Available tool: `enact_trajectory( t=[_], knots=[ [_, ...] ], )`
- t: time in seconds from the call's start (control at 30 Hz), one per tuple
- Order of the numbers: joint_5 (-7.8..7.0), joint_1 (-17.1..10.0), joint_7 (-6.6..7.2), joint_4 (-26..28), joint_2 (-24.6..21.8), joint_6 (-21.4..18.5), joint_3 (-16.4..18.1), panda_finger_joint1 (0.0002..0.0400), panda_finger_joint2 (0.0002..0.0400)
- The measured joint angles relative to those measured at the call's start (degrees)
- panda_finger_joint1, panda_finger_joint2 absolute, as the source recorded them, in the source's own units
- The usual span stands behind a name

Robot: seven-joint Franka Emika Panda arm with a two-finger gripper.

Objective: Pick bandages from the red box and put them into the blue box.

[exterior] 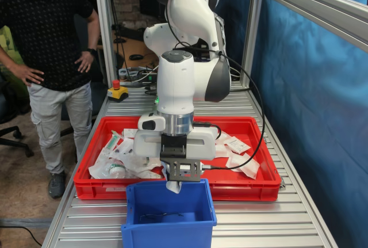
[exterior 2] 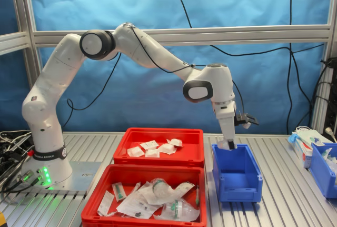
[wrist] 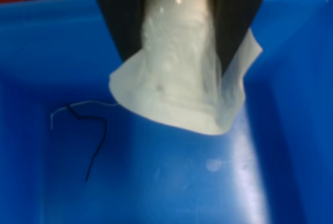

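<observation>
My gripper [exterior: 174, 183] is shut on one white bandage pouch [exterior: 174, 189] and holds it just above the open top of the blue box [exterior: 169, 216]. In the wrist view the pouch [wrist: 182, 83] hangs bent between the black fingers [wrist: 117, 21], over the blue box's floor [wrist: 171, 182]. In the second exterior view the gripper [exterior 2: 230, 144] is at the far rim of the blue box [exterior 2: 237, 177]. The red box [exterior 2: 158, 132] holds several more bandages [exterior 2: 152, 150]; they also show in the first exterior view [exterior: 237, 146].
A second red crate [exterior 2: 89, 214] of clear-wrapped packs [exterior 2: 158, 195] stands beside the first. A thin dark thread [wrist: 93, 135] lies in the blue box. A person [exterior: 49, 58] stands at the first exterior view's left. Another blue bin [exterior 2: 324, 169] is at the second exterior view's right.
</observation>
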Motion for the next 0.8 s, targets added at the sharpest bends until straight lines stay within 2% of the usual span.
enact_trajectory(
  t=[0.1,0.4,0.8],
  knots=[
    [0.46,0.0,0.00,0.4,0.9,0.0,-0.2,0.0085,0.0085],
    [4.82,0.0,0.00,0.9,2.2,0.0,-0.3,0.0085,0.0085],
    [6.74,0.0,0.00,1.4,2.9,0.0,-0.5,0.0085,0.0085]
  ],
)
